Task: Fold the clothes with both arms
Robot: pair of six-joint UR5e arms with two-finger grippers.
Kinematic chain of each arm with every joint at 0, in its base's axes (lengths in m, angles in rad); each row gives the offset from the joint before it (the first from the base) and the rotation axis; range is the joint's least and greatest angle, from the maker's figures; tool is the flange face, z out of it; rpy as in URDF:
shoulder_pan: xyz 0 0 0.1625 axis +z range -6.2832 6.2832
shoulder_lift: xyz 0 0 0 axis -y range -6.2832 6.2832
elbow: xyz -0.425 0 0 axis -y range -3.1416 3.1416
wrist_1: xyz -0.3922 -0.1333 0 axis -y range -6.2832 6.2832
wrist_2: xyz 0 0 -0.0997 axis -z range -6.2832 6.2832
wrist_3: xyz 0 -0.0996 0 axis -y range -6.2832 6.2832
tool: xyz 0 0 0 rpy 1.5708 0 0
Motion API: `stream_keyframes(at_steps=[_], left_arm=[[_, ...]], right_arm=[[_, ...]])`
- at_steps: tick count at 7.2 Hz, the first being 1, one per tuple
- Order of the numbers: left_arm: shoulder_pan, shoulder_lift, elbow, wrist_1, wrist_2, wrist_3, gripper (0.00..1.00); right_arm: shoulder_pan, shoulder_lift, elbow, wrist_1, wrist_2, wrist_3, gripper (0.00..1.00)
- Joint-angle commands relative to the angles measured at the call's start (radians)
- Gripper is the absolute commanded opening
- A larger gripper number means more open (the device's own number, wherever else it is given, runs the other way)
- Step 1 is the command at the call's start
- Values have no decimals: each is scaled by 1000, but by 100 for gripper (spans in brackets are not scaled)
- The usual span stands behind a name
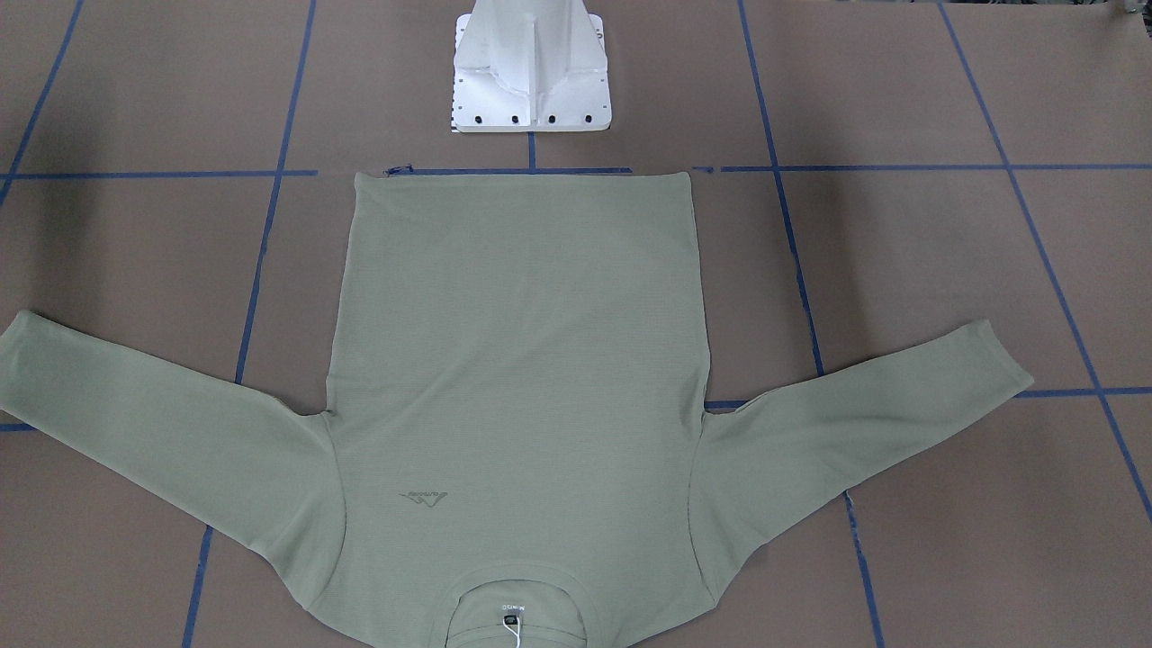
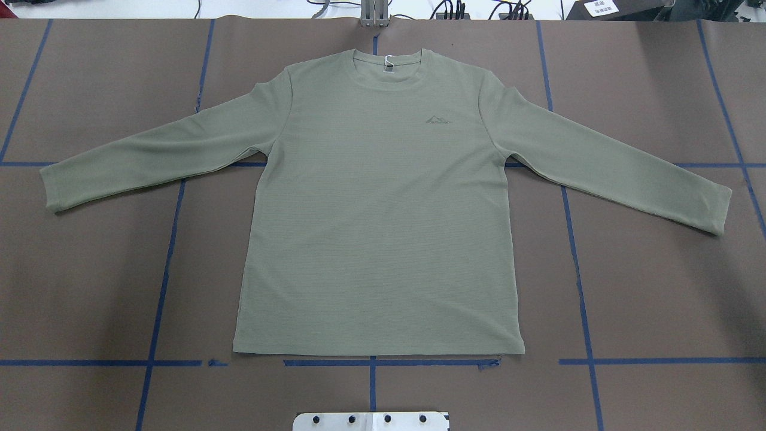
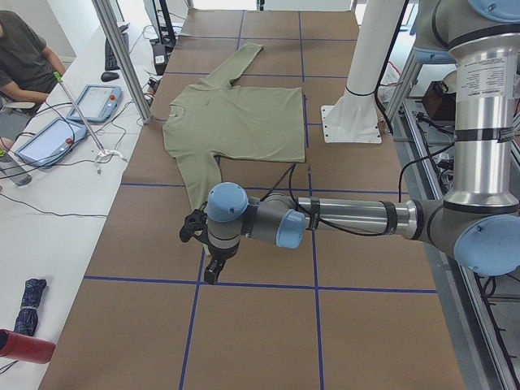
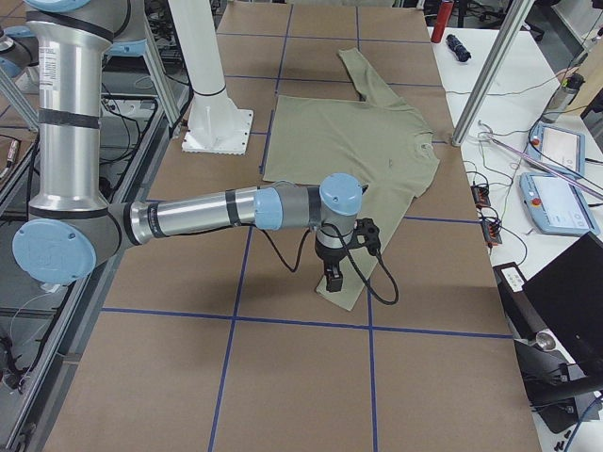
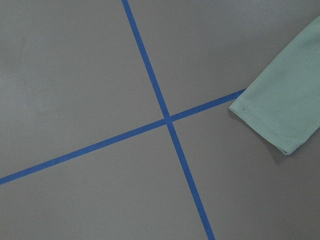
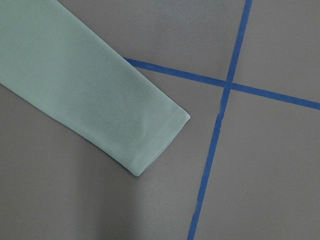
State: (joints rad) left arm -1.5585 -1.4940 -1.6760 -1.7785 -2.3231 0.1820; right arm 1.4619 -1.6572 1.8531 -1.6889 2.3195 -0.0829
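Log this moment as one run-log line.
stage: fold not started | sage-green long-sleeved knit shirt: flat, sleeves spread | left gripper: near one cuff, jaws unclear | right gripper: near other cuff, jaws unclear

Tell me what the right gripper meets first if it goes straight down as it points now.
Probably the shirt's sleeve cuff, lying flat below the right gripper. Height is hard to judge, so it could instead touch bare table just past the cuff.

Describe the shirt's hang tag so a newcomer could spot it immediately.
On the brown table lies a sage-green long-sleeved shirt, spread flat. At its round collar, the end farthest from the robot base, sits a hang tag on a white string, the only white on it.
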Motion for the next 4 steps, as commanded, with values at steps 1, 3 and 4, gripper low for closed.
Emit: stream_keyframes(at_steps=[1, 3, 4], left_arm=[[0, -2, -8, 2, -2, -6, 100], [-2, 0, -14, 1, -2, -6, 100], [0, 17, -14, -7, -4, -4, 100]], right_arm=[[0, -6, -14, 2, 0, 0, 100], [0, -6, -12, 2, 3, -1, 100], [0, -6, -12, 2, 3, -9, 100]])
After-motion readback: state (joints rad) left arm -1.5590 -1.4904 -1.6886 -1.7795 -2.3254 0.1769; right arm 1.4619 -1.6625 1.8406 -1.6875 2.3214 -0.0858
